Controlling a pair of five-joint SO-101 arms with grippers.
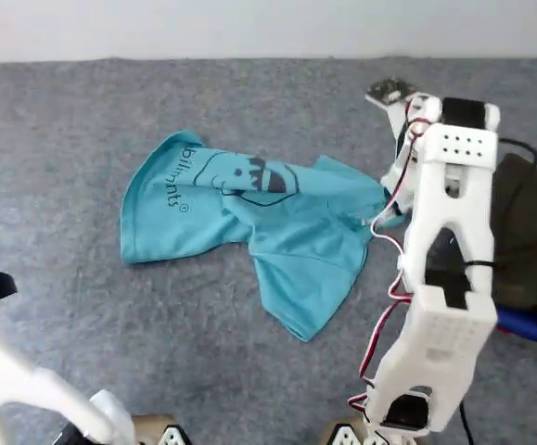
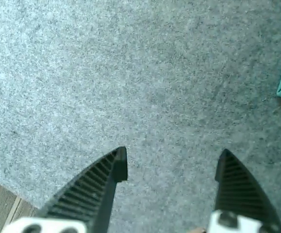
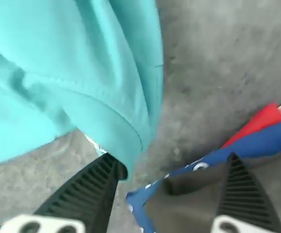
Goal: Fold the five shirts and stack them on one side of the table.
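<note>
High view | teal shirt (image 1: 287,222) | crumpled, unfolded | dark print up

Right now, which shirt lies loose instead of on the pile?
The teal shirt with the dark print, lying crumpled in the middle of the table. The dark shirt sits on top of the blue shirt, stacked at the table's side.
</note>
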